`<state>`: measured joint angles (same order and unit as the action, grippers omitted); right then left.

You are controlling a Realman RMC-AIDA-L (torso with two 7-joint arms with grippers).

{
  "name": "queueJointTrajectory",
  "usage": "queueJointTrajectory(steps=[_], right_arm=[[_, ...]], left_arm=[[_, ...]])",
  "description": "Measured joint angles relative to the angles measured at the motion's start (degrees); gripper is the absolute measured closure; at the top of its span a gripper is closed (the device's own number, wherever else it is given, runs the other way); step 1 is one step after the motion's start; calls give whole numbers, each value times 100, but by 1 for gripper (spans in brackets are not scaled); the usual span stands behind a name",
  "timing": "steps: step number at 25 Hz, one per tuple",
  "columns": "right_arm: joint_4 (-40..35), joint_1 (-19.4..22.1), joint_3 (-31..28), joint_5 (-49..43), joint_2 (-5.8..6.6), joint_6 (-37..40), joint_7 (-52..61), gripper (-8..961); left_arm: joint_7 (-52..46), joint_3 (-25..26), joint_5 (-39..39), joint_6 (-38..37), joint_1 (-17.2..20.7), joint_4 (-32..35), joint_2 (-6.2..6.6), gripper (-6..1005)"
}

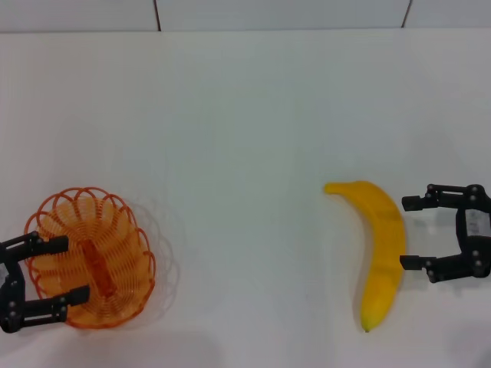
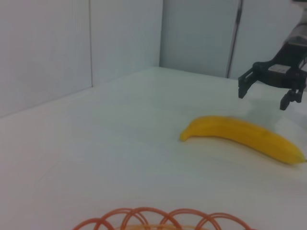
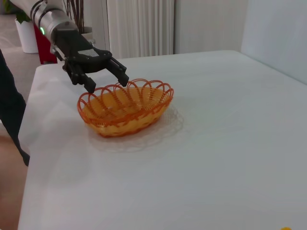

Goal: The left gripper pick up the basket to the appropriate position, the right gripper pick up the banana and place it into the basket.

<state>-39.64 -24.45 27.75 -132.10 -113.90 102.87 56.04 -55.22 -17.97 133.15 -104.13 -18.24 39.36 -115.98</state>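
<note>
The orange wire basket (image 1: 96,261) stands on the white table at the near left. My left gripper (image 1: 77,268) is open, its two fingers spread over the basket's left rim. In the right wrist view the left gripper (image 3: 108,82) sits just above the rim of the basket (image 3: 125,108). The yellow banana (image 1: 377,245) lies on the table at the right. My right gripper (image 1: 404,232) is open and empty, right beside the banana's right side. The left wrist view shows the banana (image 2: 240,136), the right gripper (image 2: 268,91) behind it and the basket's rim (image 2: 163,216).
The white table (image 1: 245,138) spreads between basket and banana, with a pale wall behind it. In the right wrist view a table edge (image 3: 29,143) runs close to the basket, with a dark shape (image 3: 9,105) beyond it.
</note>
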Motion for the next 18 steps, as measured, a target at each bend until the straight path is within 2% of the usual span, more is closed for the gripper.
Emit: queueJointTrajectory(steps=[15,18], right_arm=[[0,2,-18,16,0,-5,-5,67],[0,2,-31,41,-3,-5,-5,67]], left_arm=[[6,9,-2,-3,-38,46,-28,140],[25,76,-282,-11,-47,17,-30,140]])
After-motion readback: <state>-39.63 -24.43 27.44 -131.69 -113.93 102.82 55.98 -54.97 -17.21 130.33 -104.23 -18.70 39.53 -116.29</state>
